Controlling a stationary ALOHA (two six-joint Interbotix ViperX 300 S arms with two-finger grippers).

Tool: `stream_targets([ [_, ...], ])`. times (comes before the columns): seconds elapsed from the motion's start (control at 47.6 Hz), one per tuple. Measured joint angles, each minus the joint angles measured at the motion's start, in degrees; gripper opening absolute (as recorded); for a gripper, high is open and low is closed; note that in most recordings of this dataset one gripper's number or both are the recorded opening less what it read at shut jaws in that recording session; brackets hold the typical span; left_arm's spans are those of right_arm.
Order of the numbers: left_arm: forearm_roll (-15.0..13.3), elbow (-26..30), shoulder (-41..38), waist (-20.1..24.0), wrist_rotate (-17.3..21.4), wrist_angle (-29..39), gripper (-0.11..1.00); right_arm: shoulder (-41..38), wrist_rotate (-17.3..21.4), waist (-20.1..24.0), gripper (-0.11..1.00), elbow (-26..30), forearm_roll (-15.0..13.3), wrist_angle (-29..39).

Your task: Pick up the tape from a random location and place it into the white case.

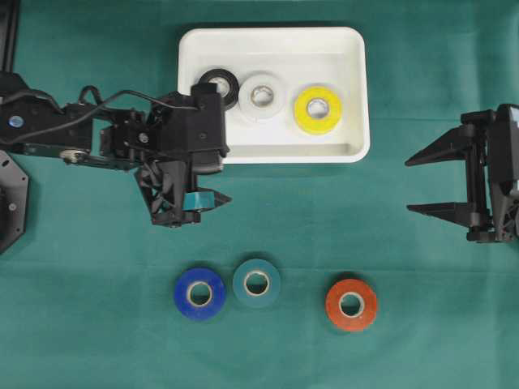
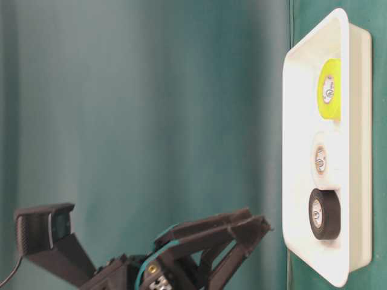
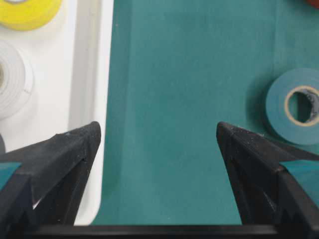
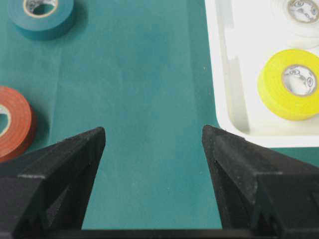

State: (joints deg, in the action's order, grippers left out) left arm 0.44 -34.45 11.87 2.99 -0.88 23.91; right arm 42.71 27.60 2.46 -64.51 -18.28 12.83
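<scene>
While both grippers stand spread and empty, the left gripper (image 1: 190,212) hangs beside the shallow white plastic case (image 1: 354,89), at its near-left corner. Dropping carelessly toward the teal-green tape roll (image 1: 257,282) could nudge the nearby blue tape roll (image 1: 199,293); the right gripper (image 1: 431,183) idles apart.

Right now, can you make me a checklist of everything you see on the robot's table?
Surface: green cloth, flat, a few faint creases.
Job's things: white case holds three rolls, black tape, white tape, yellow tape. Still on the cloth: blue tape, teal tape, red tape.
Clutter: nothing seen.
Grippers: left gripper open and empty, hanging just below the case's lower left corner. Right gripper open and empty, at the right edge.
Cables: black cable looped along the left arm.
Surroundings: dark frame piece at the top left corner.
</scene>
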Motion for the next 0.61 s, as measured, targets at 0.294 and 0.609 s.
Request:
stream_targets([
  [0.294,0.1,-4.7,8.7,0.0,0.0,-3.2,0.95,0.3,0.0,0.0,0.74,2.6,0.0,2.6],
  [0.609,0.1,-11.1,20.7,0.0,0.1,-6.1,0.95,1.5,-0.1,0.0,0.74,3.2,0.0,2.8],
])
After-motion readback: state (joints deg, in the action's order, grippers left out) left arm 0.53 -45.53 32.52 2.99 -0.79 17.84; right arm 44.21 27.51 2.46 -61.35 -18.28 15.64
